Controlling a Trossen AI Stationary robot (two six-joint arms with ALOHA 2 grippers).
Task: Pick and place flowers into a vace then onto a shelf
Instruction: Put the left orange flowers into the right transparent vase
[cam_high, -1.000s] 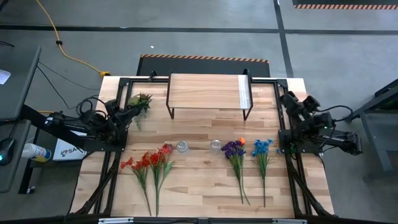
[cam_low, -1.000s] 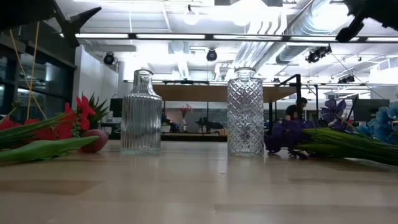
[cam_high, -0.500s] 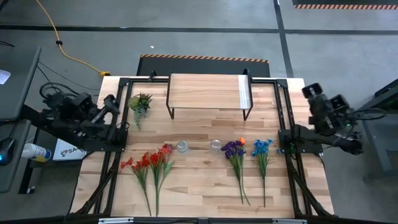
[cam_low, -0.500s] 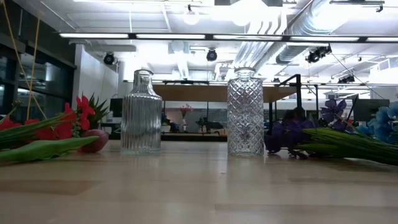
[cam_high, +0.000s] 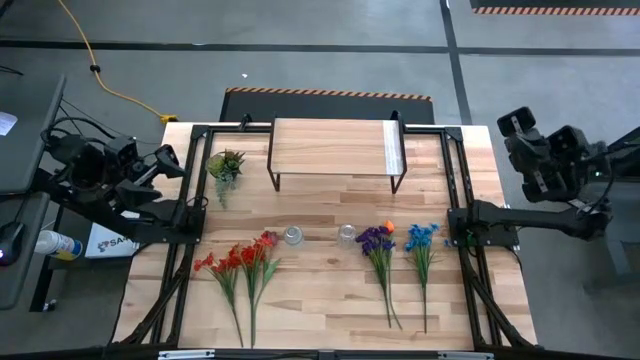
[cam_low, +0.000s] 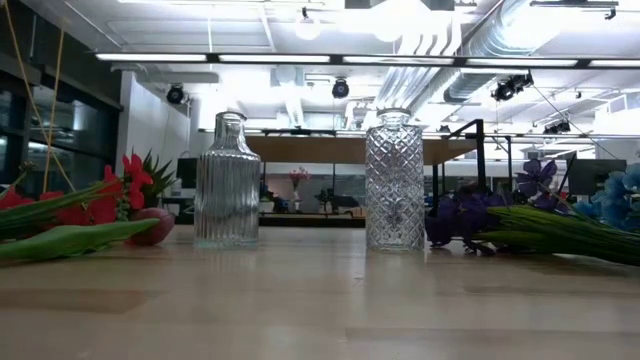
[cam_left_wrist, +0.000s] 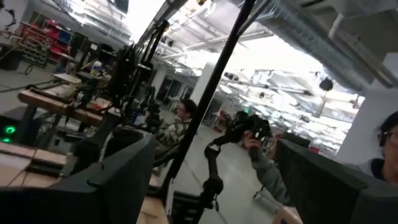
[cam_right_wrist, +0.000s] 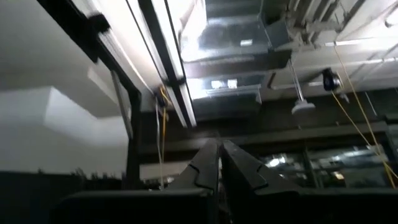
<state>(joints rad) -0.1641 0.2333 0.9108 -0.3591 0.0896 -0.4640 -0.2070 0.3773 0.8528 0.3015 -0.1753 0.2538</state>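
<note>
Red flowers (cam_high: 240, 258) lie flat at the table's near left; purple flowers with one orange bloom (cam_high: 377, 240) and blue flowers (cam_high: 421, 237) lie at the near right. Between them stand a ribbed glass vase (cam_low: 227, 185) and a diamond-cut glass vase (cam_low: 394, 185), both upright and holding nothing. The shelf (cam_high: 335, 148) stands at the far middle on its dark legs. My left gripper (cam_high: 160, 168) is open, raised over the table's left edge. My right gripper (cam_high: 515, 125) is shut, raised beyond the right edge. Both wrist views look into the room, not at the table.
A small green potted plant (cam_high: 225, 165) stands left of the shelf. A black frame (cam_high: 190, 215) runs along the table's sides. People (cam_left_wrist: 180, 118) show in the room in the left wrist view. Open tabletop lies in front of the vases.
Both arms have risen and drawn back outward. My left gripper has left the potted plant, going up and toward the left edge and tipping upward. My right gripper has gone up and outward past the right edge. Flowers and vases have kept still.
</note>
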